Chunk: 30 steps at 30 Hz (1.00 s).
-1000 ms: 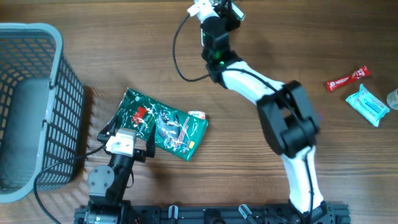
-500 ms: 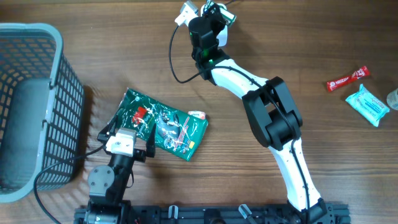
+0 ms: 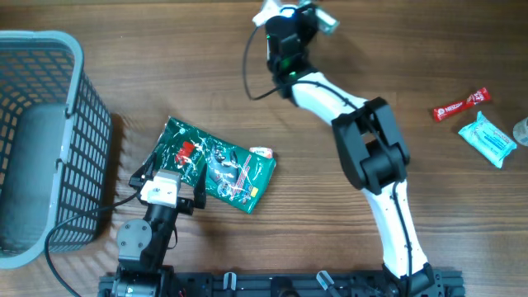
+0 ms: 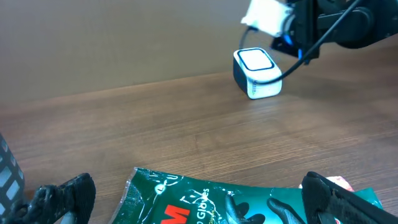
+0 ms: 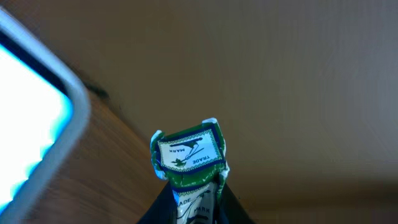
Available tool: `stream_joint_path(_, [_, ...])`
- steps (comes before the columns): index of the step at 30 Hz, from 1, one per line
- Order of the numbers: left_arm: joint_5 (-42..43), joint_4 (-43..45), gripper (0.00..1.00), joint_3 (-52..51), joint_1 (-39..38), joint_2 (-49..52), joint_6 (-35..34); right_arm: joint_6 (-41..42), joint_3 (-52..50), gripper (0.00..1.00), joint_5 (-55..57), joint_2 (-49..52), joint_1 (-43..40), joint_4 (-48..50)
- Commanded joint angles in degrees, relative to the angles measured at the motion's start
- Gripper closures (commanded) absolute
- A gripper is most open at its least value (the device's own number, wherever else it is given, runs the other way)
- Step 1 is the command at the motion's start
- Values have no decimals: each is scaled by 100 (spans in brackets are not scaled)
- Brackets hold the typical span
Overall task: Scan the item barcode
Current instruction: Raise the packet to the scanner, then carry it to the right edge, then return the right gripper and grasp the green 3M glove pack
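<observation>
Around the scene first: we see a grey mesh basket [image 3: 89,124] at the left edge of the wooden table [image 3: 206,91], and a green glove pack [image 3: 219,169] lying flat just right of it, near the front. Far right, well apart from the glove pack, lie a red candy bar [image 3: 462,104] and a pale blue packet [image 3: 487,139] just below it. A black cable [image 3: 247,74] loops across the wood at the back, beside the right arm. The left gripper [image 3: 167,183] sits low at the front edge with its jaws spread wide and nothing between them; its black fingers [image 4: 62,196] frame the near end of the glove pack, which lies directly in front of it. The scanner [image 4: 256,73], a small white and dark blue box with a pale window on top, stands on the table at the back. In the left wrist view the right arm hangs just above and to the right of it, so from overhead the arm hides the box. The right gripper [image 3: 297,18] is reached out to the far edge, clamped on a small green-and-white packet [image 5: 188,152]. That packet stands up out of the closed fingertips, its trade-mark label facing the wrist camera. A bright blurred panel fills the left of that view, close beside the packet; we can't tell whether they touch.
</observation>
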Motion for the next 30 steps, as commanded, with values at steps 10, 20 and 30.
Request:
stream_joint_path(10, [68,-2,0,-35,-26,-4,70,5700,52,86,111,-157,-3379,-5764])
stream_joint_path(20, [68,-2,0,-35,-26,-4,70,6881,225,0,-1307,-612,-4155,-6443])
stream_joint_path(30, [68,-2,0,-35,-26,-4,70,8513,621,0,-6275,-2712,-3595,-7458])
